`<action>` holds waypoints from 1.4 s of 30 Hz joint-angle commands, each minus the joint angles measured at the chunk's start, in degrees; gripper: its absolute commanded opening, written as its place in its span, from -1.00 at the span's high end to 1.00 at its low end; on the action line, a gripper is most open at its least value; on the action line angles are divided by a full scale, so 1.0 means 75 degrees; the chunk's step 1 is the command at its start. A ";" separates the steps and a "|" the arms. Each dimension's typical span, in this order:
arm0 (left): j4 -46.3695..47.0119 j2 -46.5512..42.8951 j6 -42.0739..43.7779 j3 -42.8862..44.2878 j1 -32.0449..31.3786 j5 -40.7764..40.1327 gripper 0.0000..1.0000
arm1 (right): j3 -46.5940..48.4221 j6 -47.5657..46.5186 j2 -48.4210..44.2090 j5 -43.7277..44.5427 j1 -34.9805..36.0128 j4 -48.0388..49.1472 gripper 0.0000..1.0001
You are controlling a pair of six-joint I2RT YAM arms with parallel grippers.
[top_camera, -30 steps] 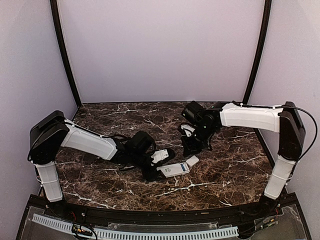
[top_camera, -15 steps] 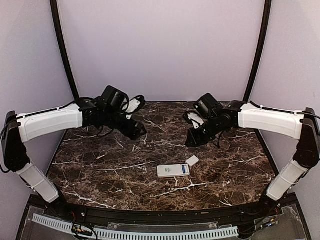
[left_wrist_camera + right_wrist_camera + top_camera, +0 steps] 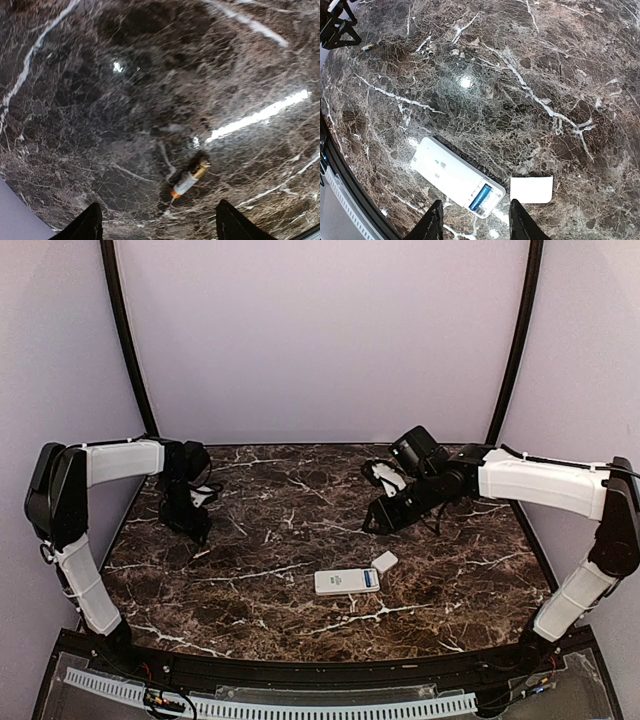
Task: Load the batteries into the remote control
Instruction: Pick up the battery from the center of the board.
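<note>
The white remote control (image 3: 451,175) (image 3: 346,581) lies back-up on the marble, its battery bay open at one end. One blue battery (image 3: 481,196) sits in that bay. Another battery (image 3: 189,179), a small pale cylinder with an orange end, lies alone at the table's left, also seen in the right wrist view (image 3: 367,48). My left gripper (image 3: 162,230) (image 3: 188,525) hovers open just short of it, nothing between its fingers. My right gripper (image 3: 476,222) (image 3: 380,518) hangs open above and behind the remote, holding nothing.
The small white cover piece (image 3: 532,189) (image 3: 384,561) lies flat just right of the remote's open end. The dark marble table (image 3: 300,500) is walled by pale panels at the back and sides. Its black front rim (image 3: 300,665) runs along the near edge.
Both grippers were at the remote a second ago. The left arm has swung away to the far left over the loose battery. The right gripper has lifted off and opened.
</note>
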 commanded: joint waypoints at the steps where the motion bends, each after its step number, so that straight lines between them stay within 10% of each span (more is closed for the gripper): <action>1: -0.0590 0.0293 0.0429 0.0218 0.0222 0.0474 -0.48 | -0.0093 -0.0059 -0.0152 -0.0286 -0.0036 0.0290 0.15; 15: -0.0400 0.1352 0.0514 0.0032 0.0226 0.0784 0.07 | -0.0299 0.0197 -0.0191 -0.0477 -0.0035 0.0433 0.15; 25: -0.0528 0.1355 0.0429 0.0084 0.0205 0.0887 0.99 | -0.0325 0.0197 -0.0247 -0.0444 -0.0035 0.0472 0.15; 31: -0.0158 0.0380 0.0172 0.0310 0.0115 0.1115 1.00 | -0.0358 0.0259 -0.0518 -0.0270 -0.0036 0.0522 0.14; 42: 0.4028 -0.3068 0.2413 -0.0601 -0.4305 0.0840 1.00 | 0.0223 0.0571 -0.1399 -0.1257 -0.0510 0.0726 0.13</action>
